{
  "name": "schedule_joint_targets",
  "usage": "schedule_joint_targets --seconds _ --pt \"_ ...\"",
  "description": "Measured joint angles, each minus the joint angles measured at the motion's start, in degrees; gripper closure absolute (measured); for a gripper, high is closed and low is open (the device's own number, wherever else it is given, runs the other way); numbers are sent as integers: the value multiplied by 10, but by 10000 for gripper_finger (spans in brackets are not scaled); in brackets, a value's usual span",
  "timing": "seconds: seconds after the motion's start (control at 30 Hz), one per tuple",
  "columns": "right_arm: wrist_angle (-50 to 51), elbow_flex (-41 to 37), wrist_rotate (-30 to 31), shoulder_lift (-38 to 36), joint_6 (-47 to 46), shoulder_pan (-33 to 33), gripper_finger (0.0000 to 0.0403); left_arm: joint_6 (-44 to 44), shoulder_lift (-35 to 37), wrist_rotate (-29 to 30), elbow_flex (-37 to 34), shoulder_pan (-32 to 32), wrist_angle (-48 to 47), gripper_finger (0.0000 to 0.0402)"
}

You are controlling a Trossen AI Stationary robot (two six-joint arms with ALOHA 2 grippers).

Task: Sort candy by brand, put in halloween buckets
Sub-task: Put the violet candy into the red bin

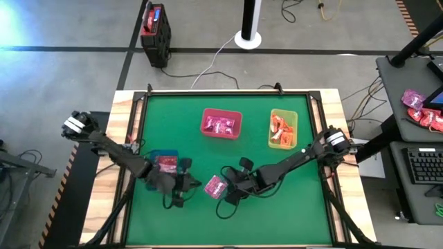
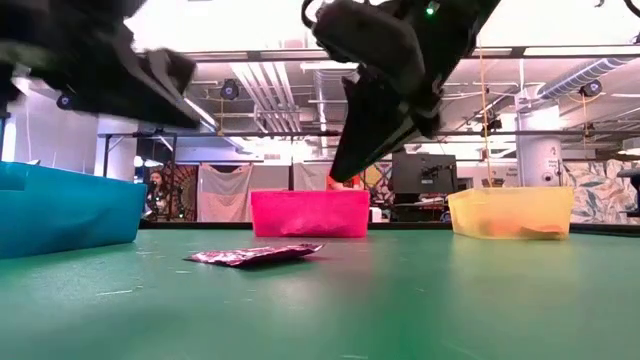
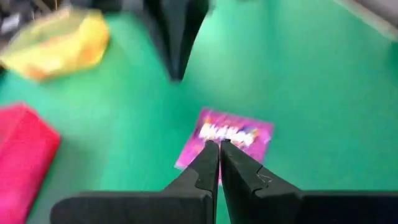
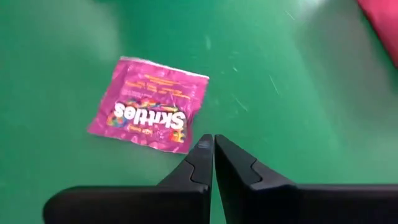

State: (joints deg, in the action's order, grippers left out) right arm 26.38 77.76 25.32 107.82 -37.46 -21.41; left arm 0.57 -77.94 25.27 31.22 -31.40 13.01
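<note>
Candy (image 1: 216, 186): one pink packet loose near table's (image 1: 304, 214) middle; bins part-filled; both my grippers (image 1: 232, 196) (image 1: 181, 196) closed, empty.

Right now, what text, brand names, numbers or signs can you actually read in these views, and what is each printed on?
"Skittles": white lettering on the magenta-pink packet lying flat on the green table, seen upside down in the right wrist view.
Small print along that packet's far edge: too small to read.
White lettering on the same packet in the left wrist view: too blurred to read.
Candy in the pink bin and yellow-green bin: print too small to read.
</note>
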Motion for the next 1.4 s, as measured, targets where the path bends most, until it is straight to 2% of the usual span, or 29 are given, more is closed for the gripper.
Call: schedule_joint_targets --seconds 0.13,0.27,0.37,0.57,0.73,0.87,1.0,1.2,1.4 --pt "-8 -28 -36 -12 -136 0 394 -21 -32 -16 5 24 7 402" --pt "-34 -61 -67 -12 -249 0 394 -26 -87 -36 52 23 7 402" --pt "-93 -99 -80 -12 -291 0 394 -27 -146 -36 95 23 -30 402" --pt "-339 -174 -101 -12 -312 -3 394 -20 -239 -32 161 23 -105 402" --pt "-371 -209 -103 -11 -359 -3 385 -33 -271 -19 179 23 -115 402" --pt "-371 -220 -102 -11 -380 -3 352 -43 -278 -13 175 23 -105 402" --pt "-374 -222 -80 -11 -384 -3 301 -51 -279 -12 168 23 -94 402" --pt "-378 -218 -57 -11 -356 7 230 -50 -280 -13 145 24 -36 401" --pt "-390 -210 -58 2 -346 10 199 -53 -281 -15 118 24 24 401"
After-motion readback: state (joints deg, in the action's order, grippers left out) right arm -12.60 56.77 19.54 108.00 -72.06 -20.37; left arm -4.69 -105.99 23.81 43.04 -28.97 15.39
